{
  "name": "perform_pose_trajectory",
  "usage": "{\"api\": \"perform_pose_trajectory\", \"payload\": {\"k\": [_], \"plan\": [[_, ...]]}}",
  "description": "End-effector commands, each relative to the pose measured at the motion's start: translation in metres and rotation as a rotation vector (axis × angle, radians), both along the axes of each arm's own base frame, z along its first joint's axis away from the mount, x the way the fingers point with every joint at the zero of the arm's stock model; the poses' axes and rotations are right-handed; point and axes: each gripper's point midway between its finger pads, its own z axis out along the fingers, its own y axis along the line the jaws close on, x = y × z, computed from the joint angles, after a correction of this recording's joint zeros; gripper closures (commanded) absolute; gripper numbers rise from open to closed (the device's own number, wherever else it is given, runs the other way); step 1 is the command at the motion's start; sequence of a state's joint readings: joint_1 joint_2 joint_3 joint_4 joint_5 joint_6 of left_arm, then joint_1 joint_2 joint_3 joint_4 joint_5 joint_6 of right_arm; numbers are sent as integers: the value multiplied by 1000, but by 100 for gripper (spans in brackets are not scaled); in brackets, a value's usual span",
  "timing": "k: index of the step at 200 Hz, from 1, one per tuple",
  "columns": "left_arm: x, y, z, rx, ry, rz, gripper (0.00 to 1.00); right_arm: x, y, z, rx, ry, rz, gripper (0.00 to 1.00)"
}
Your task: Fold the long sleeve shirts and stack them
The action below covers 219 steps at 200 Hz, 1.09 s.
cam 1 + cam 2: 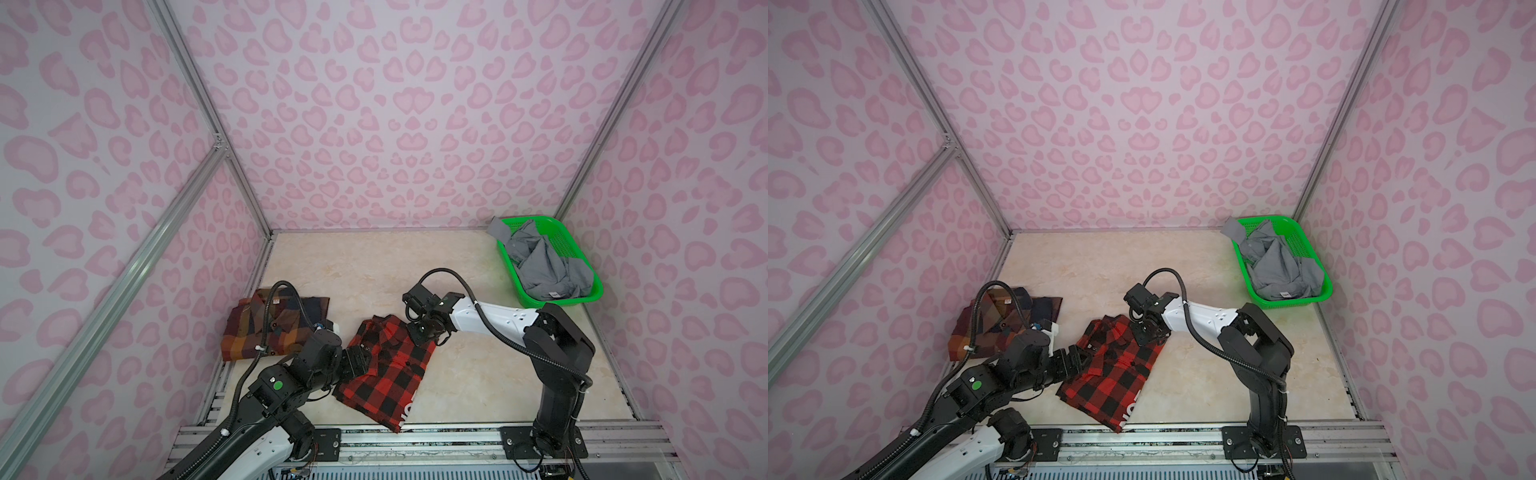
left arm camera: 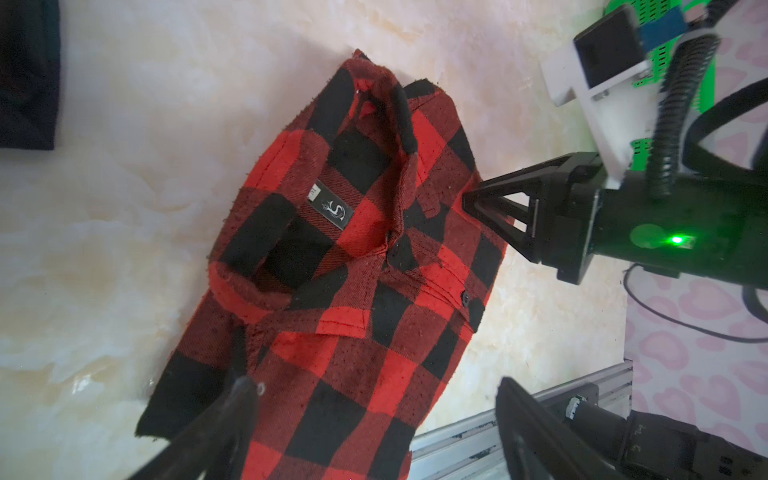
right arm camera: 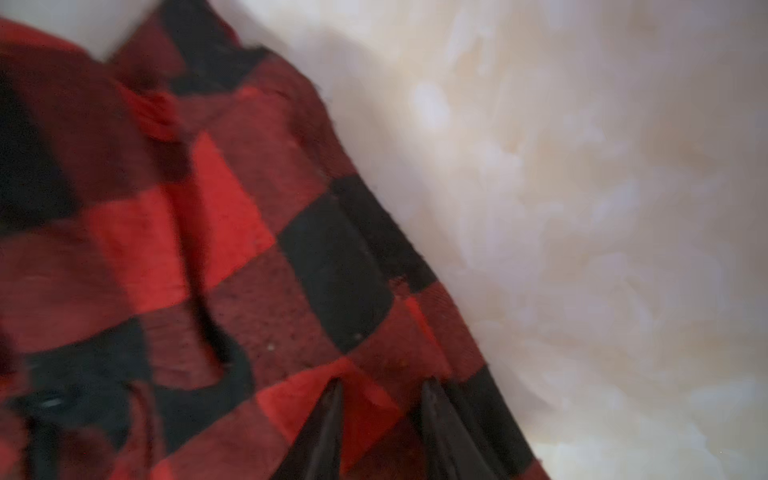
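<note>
Pink blotchy-heart walls point(image 1: 374, 104) all round and a pale marble-look counter point(image 1: 469, 382), so the shirts are easy to spot. Progress check, as I read it: roughly halfway, maybe a touch more.

The plaid shirt point(image 1: 241, 332) sits at the left side of the counter as a tidy folded rectangle, collar up. That one looks finished, and I'd guess it's the base of the stack. The red-and-black flannel point(image 1: 390, 374) lies front middle, just beside the plaid one but not on it. It looks folded too, with the sleeves tucked out of sight and the collar and label showing, though it sits askew and a bit lumpy.

The right gripper point(image 3: 383, 382) is down on the flannel's edge near the collar end, jaws drawn narrow with a strip of cloth between them. Honestly can't tell if that's a real pinch. The left gripper point(image 2: 378, 384) hangs wide open over the flannel's other side, holding nothing.

What's left: neaten the flannel's fold, get it onto the plaid shirt, then deal with the grey shirt point(image 1: 548, 270). It's crumpled in the green basket point(image 1: 575, 245) at the right rear, totally unfolded.
</note>
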<state>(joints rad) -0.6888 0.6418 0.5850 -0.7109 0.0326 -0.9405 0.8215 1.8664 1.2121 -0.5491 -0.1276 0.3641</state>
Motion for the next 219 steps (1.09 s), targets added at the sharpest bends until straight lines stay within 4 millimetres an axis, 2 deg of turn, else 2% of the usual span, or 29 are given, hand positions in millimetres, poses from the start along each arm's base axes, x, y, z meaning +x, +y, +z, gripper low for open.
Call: {"api": "perform_pose_trajectory", "payload": {"k": [1,30,62,75,87,107,133,152,175,199,219], "plan": [[5,1,3,10,-19,13,9,-15,-20,-15,-28,47,-73,76],[13,-6,7,23,-24,-9,9,-36,-81,-26,-91,66,-279,88],[22,-22,6,12,-24,-51,9,-78,-153,-26,-60,85,-503,88],[26,-31,6,1,-27,-78,9,-96,-174,-19,-23,75,-580,87],[30,-40,6,-6,-30,-104,9,-114,-189,-13,12,65,-642,81],[36,-58,3,-10,-34,-163,9,-132,-194,1,162,39,-709,74],[41,-71,-5,8,-24,-210,9,-131,-189,24,339,-22,-745,58],[42,-71,-11,28,-23,-221,9,-125,-198,42,287,-85,-719,51],[42,-76,-16,39,-8,-260,9,-112,-206,58,180,-119,-668,47],[43,-78,-25,48,7,-268,9,-97,-189,59,228,-57,-603,47],[44,-82,-29,42,16,-274,11,-84,-184,56,224,-63,-591,47]]}}
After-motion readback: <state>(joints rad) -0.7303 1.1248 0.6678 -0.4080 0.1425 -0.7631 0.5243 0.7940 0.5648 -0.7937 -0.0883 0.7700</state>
